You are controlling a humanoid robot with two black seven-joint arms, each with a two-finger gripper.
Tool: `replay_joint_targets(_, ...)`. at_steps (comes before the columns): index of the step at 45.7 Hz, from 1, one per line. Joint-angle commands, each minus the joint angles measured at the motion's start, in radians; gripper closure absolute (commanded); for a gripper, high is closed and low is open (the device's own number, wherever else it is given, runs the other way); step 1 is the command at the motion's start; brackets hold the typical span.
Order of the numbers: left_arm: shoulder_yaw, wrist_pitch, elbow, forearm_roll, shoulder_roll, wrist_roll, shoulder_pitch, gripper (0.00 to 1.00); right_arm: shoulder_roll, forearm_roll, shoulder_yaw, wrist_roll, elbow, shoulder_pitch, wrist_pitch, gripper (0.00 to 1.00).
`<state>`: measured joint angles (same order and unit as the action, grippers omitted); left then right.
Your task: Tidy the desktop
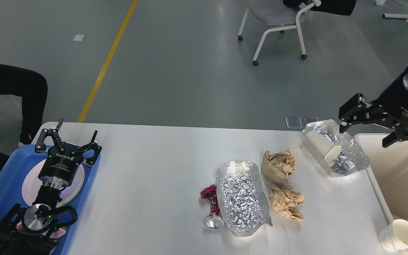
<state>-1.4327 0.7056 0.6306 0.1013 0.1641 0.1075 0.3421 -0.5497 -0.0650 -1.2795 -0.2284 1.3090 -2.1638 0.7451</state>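
Bench (154, 170): white, rounded corners.
Centre: crushed red can (211, 209), foil sheet (241, 196), two crumpled brown papers (278, 164).
Two o'clock: paper cup (326, 147) on foil.
Nine o'clock: blue tray (4, 177).

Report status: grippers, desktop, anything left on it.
Left gripper open, empty, over the blue tray. Right gripper open, empty, above the bin. Desktop still cluttered: foil sheets, crumpled paper, crushed can, paper cup.

Head view looks down over the desktop (147, 184).
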Motion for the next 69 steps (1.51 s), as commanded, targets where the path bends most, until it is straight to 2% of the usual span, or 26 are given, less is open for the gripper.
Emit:
replay_joint_targets(1, 0.0, 0.0, 0.001, 0.0, 0.0, 0.0, 0.0, 0.04, -0.041, -0.053, 0.011, 0.0, -0.076, 0.166, -0.168, 0.0)
replay_joint_targets(9, 0.0, 0.0, 0.0, 0.0, 0.0, 0.0, 0.0, 0.04, -0.045, -0.134, 0.023, 0.003, -0.2, 0.389, -0.404, 0.0)
replay_joint_targets(14, 0.0, 0.0, 0.0, 0.0, 0.0, 0.0, 0.0, 0.04, -0.049, -0.206, 0.138, 0.004, -0.299, 0.568, -0.512, 0.0)
replay_joint_targets(23, 0.0, 0.0, 0.0, 0.0, 0.0, 0.0, 0.0, 0.04, -0.03, -0.219, 0.385, 0.003, -0.583, 0.893, -0.516, 0.0)
replay_joint_targets(28, 0.0, 0.0, 0.001, 0.0, 0.0, 0.0, 0.0, 0.04, 0.022, -0.219, 0.469, 0.003, -0.678, 0.995, -0.518, 0.0)
replay_joint_targets(37, 0.0, 0.0, 0.0, 0.0, 0.0, 0.0, 0.0, 0.04, 0.053, -0.219, 0.592, 0.003, -0.755, 1.088, -0.539, 0.0)
replay_joint_targets(49, 0.0, 0.0, 0.001, 0.0, 0.0, 0.0, 0.0, 0.04, 0.191, -0.219, 0.628, 0.006, -0.916, 1.216, -0.608, 0.0)
replay_joint_targets(54, 0.0, 0.0, 0.0, 0.0, 0.0, 0.0, 0.0, 0.04, 0.205, -0.219, 0.631, 0.006, -0.919, 1.228, -0.667, 0.0)
replay_joint_targets(69, 0.0, 0.0, 0.0, 0.0, 0.0, 0.0, 0.0, 0.04, 0.251, -0.217, 0.634, 0.009, -0.961, 1.263, -0.717, 0.0)
